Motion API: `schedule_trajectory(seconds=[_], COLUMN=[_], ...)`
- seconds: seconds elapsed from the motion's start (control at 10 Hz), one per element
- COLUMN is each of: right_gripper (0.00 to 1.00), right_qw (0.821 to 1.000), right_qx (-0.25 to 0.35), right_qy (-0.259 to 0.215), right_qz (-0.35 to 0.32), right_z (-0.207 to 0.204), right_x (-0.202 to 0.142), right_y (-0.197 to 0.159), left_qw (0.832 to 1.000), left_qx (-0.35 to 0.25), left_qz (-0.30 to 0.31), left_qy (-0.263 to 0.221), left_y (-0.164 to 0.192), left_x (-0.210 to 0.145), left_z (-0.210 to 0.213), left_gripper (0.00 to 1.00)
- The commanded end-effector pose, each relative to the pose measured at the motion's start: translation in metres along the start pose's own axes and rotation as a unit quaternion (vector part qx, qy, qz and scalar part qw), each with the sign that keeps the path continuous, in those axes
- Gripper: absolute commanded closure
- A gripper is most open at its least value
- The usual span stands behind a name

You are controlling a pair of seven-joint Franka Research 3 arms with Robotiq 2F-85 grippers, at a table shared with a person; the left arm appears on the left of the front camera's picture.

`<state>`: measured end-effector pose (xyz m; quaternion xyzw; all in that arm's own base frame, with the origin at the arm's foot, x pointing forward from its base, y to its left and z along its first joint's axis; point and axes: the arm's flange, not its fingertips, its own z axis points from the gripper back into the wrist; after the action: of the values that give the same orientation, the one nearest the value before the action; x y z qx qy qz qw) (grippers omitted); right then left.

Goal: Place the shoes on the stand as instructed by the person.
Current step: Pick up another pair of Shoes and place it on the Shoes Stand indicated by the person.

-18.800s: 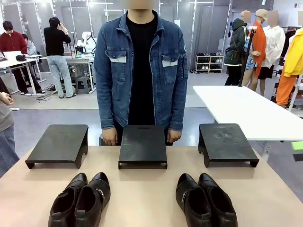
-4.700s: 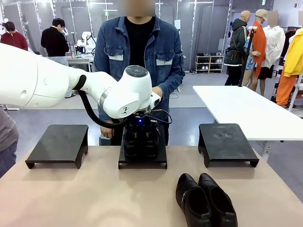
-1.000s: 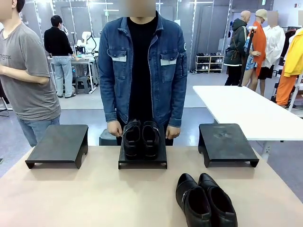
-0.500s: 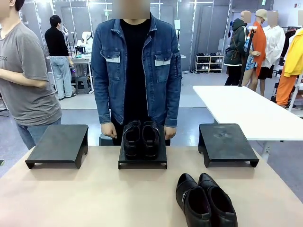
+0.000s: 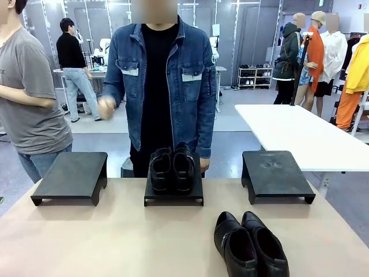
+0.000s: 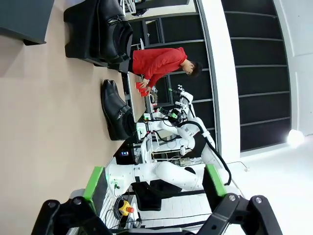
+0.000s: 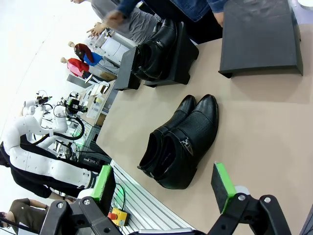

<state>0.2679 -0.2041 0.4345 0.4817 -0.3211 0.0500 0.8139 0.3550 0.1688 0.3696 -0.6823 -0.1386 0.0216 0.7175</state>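
**Hand goes up: second pair awaits its stand**

Against half a second ago, you see one change. The person (image 5: 158, 75) lifts a hand (image 5: 105, 107) to chest height, motion-blurred; it hung low by the middle stand (image 5: 173, 196) before. Judged: the next instruction is starting, with no direction legible yet.

The first pair (image 5: 172, 168) sits on the middle stand. The second pair (image 5: 249, 245) lies on the tabletop (image 5: 115, 242), near your side. The left stand (image 5: 72, 176) and right stand (image 5: 275, 175) are bare.

The left claw (image 6: 154, 180) and right claw (image 7: 164, 183) both gape wide, gripping nothing.

The shoes are glossy black leather with pointed toes; the second pair shows a buckled strap. The stands are matte black, flat-topped and short-legged. The tabletop is smooth beige.
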Motion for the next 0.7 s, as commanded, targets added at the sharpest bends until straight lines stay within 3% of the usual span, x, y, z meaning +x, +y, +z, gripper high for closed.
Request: schedule_trajectory(seconds=[0.0, 0.6], right_gripper=[0.0, 0.0], right_qw=[1.0, 1.0], right_qx=[0.006, 0.006], right_qy=[-0.006, -0.006], right_qz=[0.01, 0.01], right_z=[0.0014, 0.0014], right_x=[0.0009, 0.0009], right_y=[-0.0004, -0.0004], left_qw=[1.0, 1.0], left_qx=[-0.001, -0.001], left_qz=[-0.003, -0.003], left_qy=[0.002, 0.002], left_y=[-0.0022, -0.0022], left_x=[-0.0021, -0.0021], left_z=[-0.0004, -0.0004], left_gripper=[0.0, 0.0])
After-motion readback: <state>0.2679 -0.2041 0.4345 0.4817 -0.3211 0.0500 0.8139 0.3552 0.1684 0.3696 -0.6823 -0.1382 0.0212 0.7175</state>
